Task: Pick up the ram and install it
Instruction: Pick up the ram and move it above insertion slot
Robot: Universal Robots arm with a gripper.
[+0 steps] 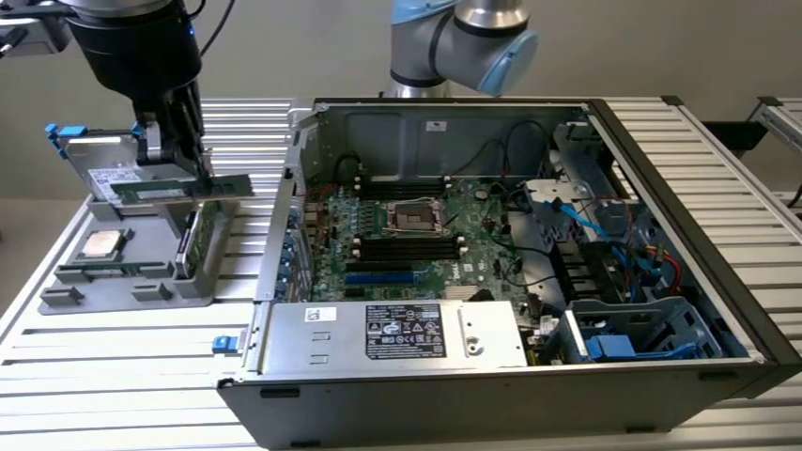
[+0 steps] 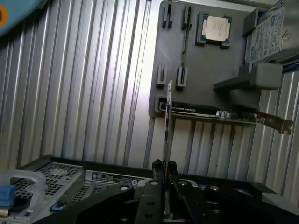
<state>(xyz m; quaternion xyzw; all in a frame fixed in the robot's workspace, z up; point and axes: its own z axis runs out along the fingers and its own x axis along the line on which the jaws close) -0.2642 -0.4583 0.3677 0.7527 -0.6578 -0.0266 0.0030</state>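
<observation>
The ram (image 1: pixel 225 186), a thin green stick, hangs level above the grey parts tray (image 1: pixel 75 299) at the exterior view's left. My gripper (image 1: pixel 179 174) is shut on its upper edge. In the wrist view the ram (image 2: pixel 167 121) runs edge-on out from between the black fingertips of the gripper (image 2: pixel 164 169), which are pressed against both its faces. The open computer case (image 1: pixel 701 282) lies to the exterior view's right, with black memory slots (image 1: pixel 408 246) on its motherboard beside the CPU socket (image 1: pixel 411 216).
On the tray stand a taller green expansion card (image 2: pixel 215 114) with a metal bracket, a CPU (image 2: pixel 216 28) and a hard drive (image 2: pixel 271 32). The case's side wall (image 1: pixel 278 235) rises between the tray and the motherboard. A power supply (image 1: pixel 401 334) fills the case's front.
</observation>
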